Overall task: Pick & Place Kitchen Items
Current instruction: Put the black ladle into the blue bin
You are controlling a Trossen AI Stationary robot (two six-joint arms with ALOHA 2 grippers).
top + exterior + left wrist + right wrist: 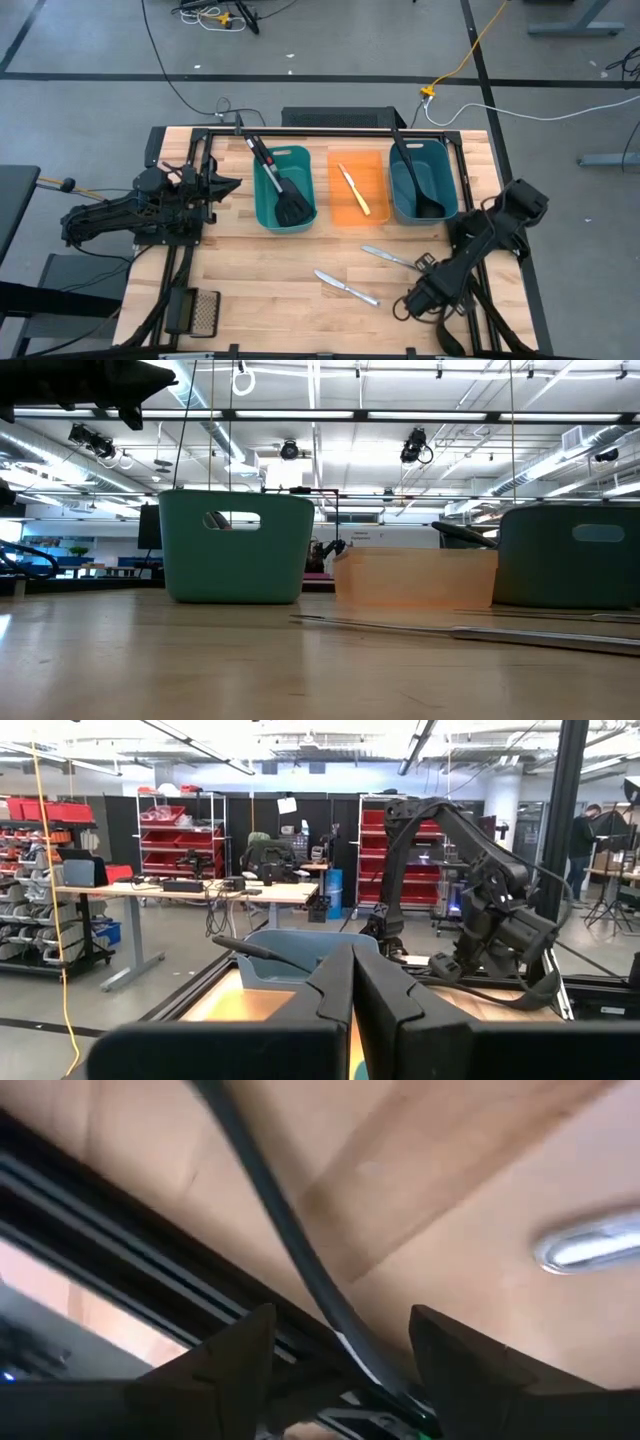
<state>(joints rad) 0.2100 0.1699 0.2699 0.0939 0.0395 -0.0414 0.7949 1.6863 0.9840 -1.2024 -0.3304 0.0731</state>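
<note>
Kitchen items are lying spread across the wooden table (250,260). We are seeing two silver table knives on the bare wood: one table knife (346,287) near the front middle, and a second table knife (390,258) just to its right, closer to our right gripper (408,303). A black slotted spatula (280,190) is resting in the left teal bin (308,190), its handle sticking out over the far rim. The yellow-handled knife (353,190) is lying inside the orange bin (378,205). A black ladle (415,180) is sitting in the right teal bin (450,190).

Our right gripper is hanging low over the front right part of the table, just beside the knives, its fingers (230,1355) spread apart and holding nothing. Our left gripper (230,184) is waiting at the left edge, fingers (340,985) pressed together, empty. A mesh grater (203,310) is lying at the front left corner.
</note>
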